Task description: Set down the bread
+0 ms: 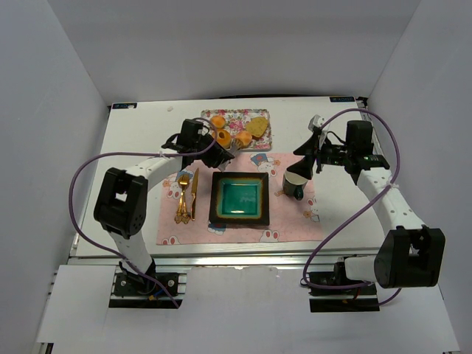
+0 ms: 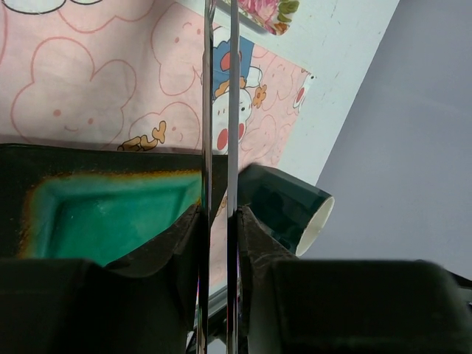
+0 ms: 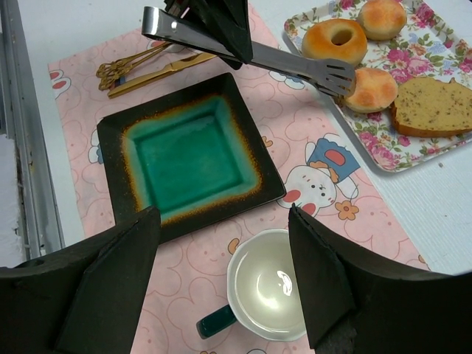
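Tongs (image 3: 251, 53) clamped in the left gripper (image 2: 219, 221) touch a bread roll (image 3: 372, 88) on the floral tray (image 3: 383, 156) at far centre; right gripper (image 3: 223, 214) hangs open, empty, above the mug (image 3: 267, 286).

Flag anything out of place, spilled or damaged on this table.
Nothing stands out. The plate, mug and gold cutlery sit neatly on the placemat, the breads lie on the floral tray, nothing is spilled, and the tongs meet one roll.
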